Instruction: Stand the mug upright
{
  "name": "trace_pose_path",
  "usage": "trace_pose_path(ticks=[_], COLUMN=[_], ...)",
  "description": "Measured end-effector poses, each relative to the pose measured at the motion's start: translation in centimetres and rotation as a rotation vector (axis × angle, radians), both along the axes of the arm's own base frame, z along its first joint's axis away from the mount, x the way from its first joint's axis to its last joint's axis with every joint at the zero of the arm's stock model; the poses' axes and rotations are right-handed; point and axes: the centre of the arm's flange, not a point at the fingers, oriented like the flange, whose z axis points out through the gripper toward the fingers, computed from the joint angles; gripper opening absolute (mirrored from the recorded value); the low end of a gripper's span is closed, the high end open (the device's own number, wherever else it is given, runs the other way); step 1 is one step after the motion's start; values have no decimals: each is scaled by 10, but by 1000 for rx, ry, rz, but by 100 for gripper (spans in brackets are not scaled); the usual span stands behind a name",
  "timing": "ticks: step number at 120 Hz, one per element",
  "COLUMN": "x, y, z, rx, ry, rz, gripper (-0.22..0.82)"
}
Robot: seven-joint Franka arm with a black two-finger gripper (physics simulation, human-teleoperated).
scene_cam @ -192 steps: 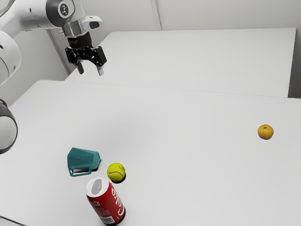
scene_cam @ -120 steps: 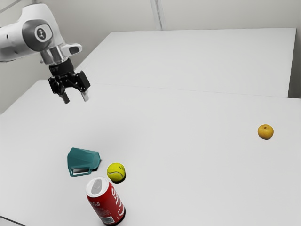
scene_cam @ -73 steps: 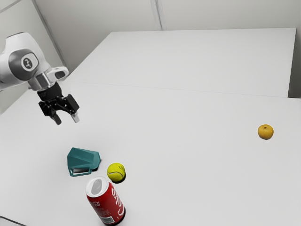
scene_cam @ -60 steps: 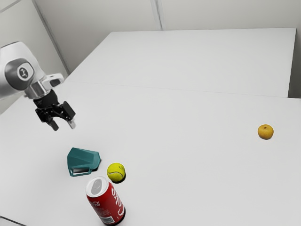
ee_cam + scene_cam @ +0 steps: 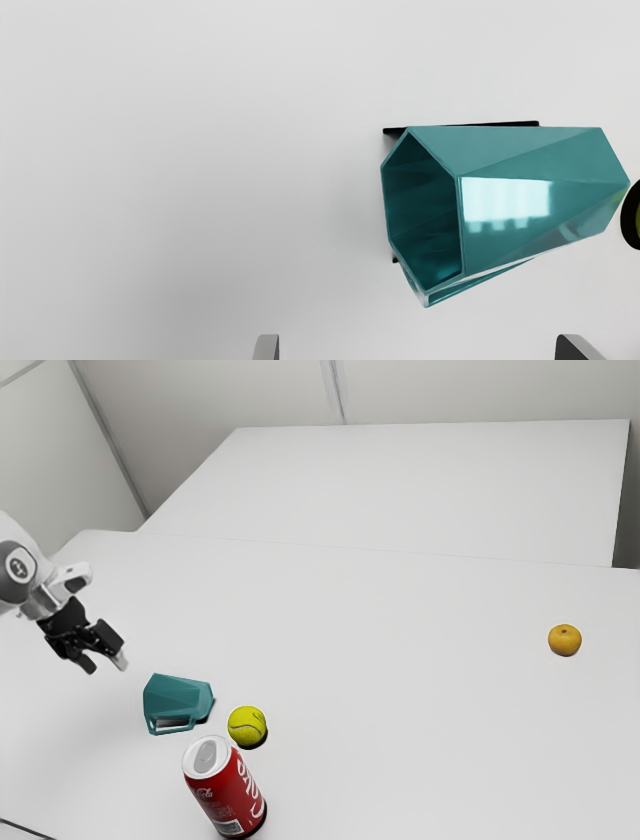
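Teal mug [image 5: 520, 200] lies on its side, gripper [image 5: 105, 664] spread near its mouth [image 5: 422, 215]. Clasp it squarely, clear of the ball [image 5: 247, 726] by its base [image 5: 617, 185], then tip it mouth-up.

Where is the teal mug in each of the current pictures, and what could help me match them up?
Exterior view: the mug lies on its side toward the exterior view's left, near the gripper.
Wrist view: the mug lies beyond the gripper's parted fingertips, its mouth visible.
Shared landmark: the tennis ball, by the mug's closed end, partly cut off in the wrist view.
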Motion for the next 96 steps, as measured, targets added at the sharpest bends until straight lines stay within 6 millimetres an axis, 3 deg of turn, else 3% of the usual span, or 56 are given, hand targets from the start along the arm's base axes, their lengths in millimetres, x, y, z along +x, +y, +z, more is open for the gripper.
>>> trace_pose_path(ticks=[20,96], x=[-9,5], y=[10,9], z=[-21,-72], rx=[-57,-272], ry=[-27,-187], rz=[14,28], gripper=[60,60])
